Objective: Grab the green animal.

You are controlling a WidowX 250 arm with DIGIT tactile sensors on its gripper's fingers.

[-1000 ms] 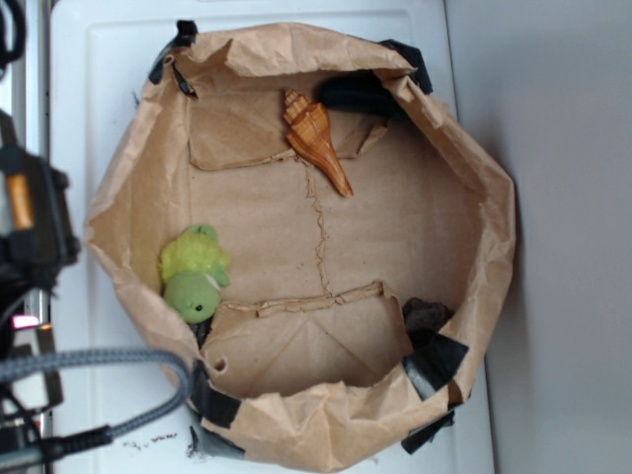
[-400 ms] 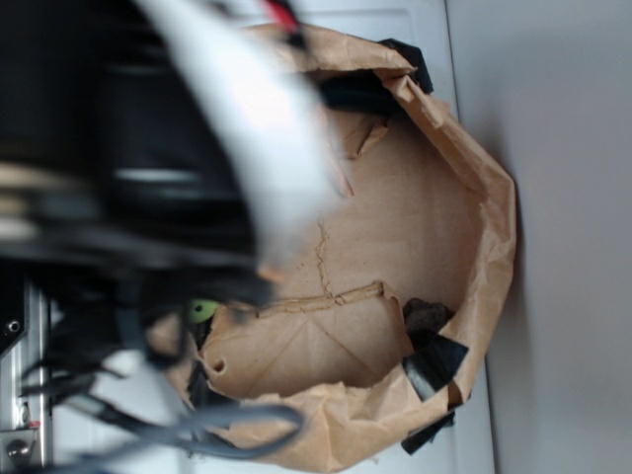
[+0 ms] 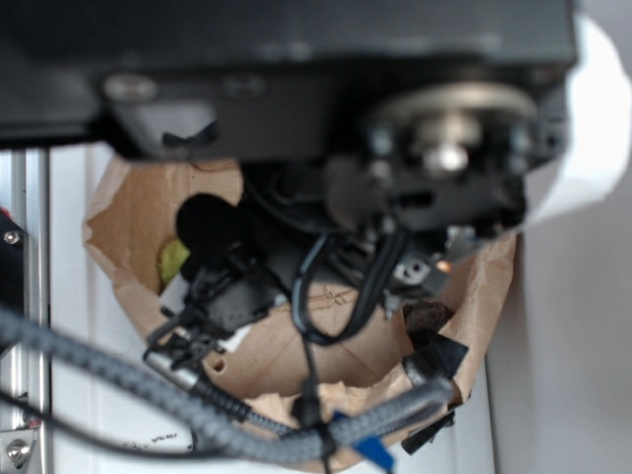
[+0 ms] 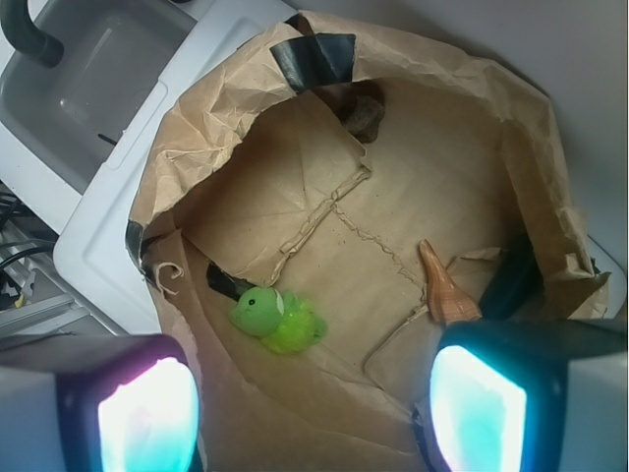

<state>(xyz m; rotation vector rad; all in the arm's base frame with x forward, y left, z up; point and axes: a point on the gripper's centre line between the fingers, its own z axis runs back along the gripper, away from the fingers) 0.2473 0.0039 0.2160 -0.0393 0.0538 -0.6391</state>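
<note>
Robot test bench in a lab-like workspace

A crumpled brown paper bag patched with black tape (image 4: 324, 59) sits opened out as a makeshift bin on a white moulded plastic tray (image 4: 108, 236), with a grey plastic tub (image 4: 79, 88) just beside the tray. In the exterior view, the blurred black robot arm body with exposed screws and fittings (image 3: 296, 69) fills the upper frame, loose black wires (image 3: 316, 296) and a thick grey braided cable (image 3: 148, 395) hang across the bag, and a silver slotted aluminium rail with a bolt (image 3: 15, 296) runs down the left edge. A plain pale wall (image 3: 583, 326) stands on the right. The rig hardware and improvised bin suggest a robotics lab, not a home.
</note>
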